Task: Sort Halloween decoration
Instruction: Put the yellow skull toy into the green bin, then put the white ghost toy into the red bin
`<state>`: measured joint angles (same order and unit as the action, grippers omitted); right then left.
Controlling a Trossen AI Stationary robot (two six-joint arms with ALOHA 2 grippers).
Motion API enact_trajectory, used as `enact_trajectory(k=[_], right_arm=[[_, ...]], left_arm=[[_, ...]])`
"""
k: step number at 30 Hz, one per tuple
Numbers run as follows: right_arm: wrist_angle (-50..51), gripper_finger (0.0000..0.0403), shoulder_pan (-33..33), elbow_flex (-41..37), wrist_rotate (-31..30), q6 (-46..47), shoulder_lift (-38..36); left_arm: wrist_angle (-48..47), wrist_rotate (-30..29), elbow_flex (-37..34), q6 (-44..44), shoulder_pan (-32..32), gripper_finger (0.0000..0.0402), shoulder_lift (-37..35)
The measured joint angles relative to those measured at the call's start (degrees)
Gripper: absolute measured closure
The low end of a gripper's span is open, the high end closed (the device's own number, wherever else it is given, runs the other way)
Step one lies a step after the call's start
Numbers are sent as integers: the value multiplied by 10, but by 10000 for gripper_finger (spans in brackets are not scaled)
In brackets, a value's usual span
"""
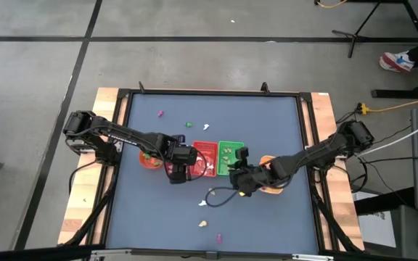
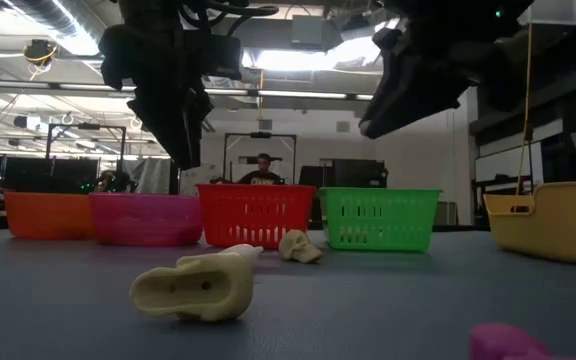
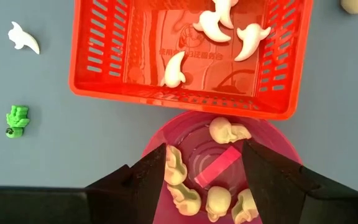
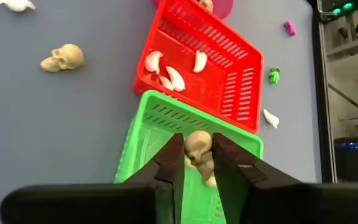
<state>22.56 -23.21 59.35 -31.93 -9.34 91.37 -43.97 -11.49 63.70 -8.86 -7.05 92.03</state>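
Note:
Small Halloween trinkets lie loose on the blue table: a cream skull (image 4: 63, 58), a cream piece (image 2: 200, 285), a green one (image 3: 17, 120) and a white ghost (image 3: 23, 37). More white ghosts lie in the red tray (image 3: 104, 56). My left gripper (image 3: 207, 168) hangs open above the pink bowl (image 3: 272, 134), which holds cream skulls and a pink piece. My right gripper (image 4: 197, 155) is shut on a cream skull (image 4: 197, 144) over the green tray (image 4: 148, 124). In the high view the left gripper (image 1: 182, 165) and the right gripper (image 1: 240, 171) flank the trays. My right gripper pinches the cream skull by its two sides (image 4: 190, 148) between the two fingers, near their free ends. The fingers slant down toward the trays. The skull is lifted clear, above the green tray's near wall.
An orange bowl (image 1: 149, 161) stands left of the pink bowl, and a yellow-orange bowl (image 2: 553, 220) stands at the right under the right arm. More trinkets lie toward the far edge (image 1: 189, 124) and the near edge (image 1: 218, 236). A person sits in the room behind (image 2: 261, 170).

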Motion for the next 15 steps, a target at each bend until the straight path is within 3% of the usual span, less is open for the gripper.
enact_trajectory(k=[15], right_arm=[[0,219,15,0,1,0,0]], left_arm=[[0,0,0,0,0,206,0]])
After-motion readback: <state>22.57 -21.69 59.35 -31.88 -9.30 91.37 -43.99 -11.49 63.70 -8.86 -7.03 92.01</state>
